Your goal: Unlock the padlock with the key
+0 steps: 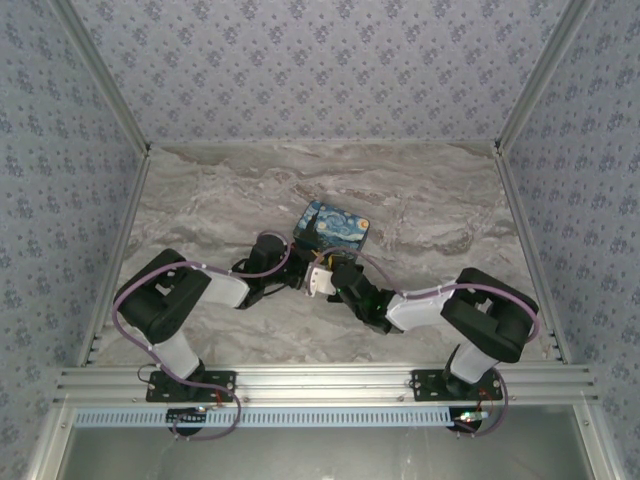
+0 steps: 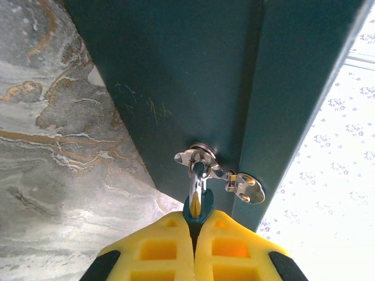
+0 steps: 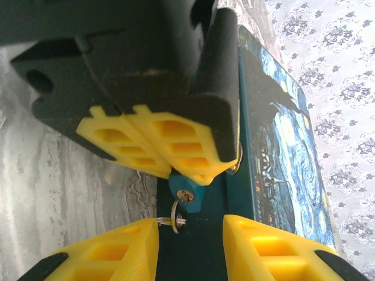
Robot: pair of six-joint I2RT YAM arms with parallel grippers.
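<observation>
Pinching padlock [image 2: 198, 206], left pincer [image 2: 195, 225] (box [image 2: 176, 88] shut)

In the left wrist view the padlock [image 2: 198, 209] on the box [image 2: 193, 76] front is nearly buried between the closed fingers of the left gripper [image 2: 196, 227], and the box runs off the top edge. From the right wrist, the key [image 3: 177, 218] against the box is a silvery stub whose seating cannot be told, and the spread fingers of the right gripper [image 3: 190, 225] are cut by the bottom edge. From above, padlock and key at the box's near side are too small to make out.
</observation>
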